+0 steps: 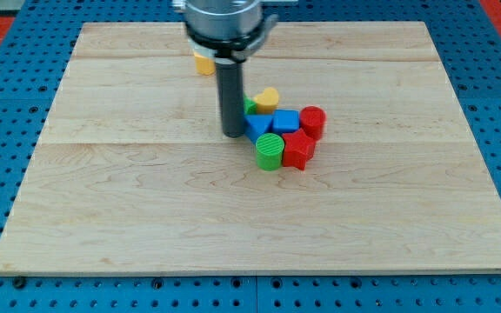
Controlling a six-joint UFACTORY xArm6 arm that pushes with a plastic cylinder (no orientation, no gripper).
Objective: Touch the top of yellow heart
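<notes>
Camera view: my tip (233, 133) sits on the wooden board (146, 217) just left of centre, touching or nearly touching the left edge of a tight block cluster; it's a bare rod w/ no jaws, holding nothing. The yellow heart (268, 97) is at the cluster's top, just up-right of the tip & apart from it. Below it: green block (250, 106) half hidden behind the rod, blue block (285, 121), blue triangle-ish block (257, 127), red cylinder (313, 120), red block (297, 149), green cylinder (270, 150); a 2nd yellow block (203, 63) sits alone near the frame's top, partly under the arm.

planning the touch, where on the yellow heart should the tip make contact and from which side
Aim for the yellow heart at its edge toward the view's top, coming from above it. That side looks bare board, while blue blocks crowd its bottom side. My tip now sits to its bottom-left, so it probably has to circle round.
</notes>
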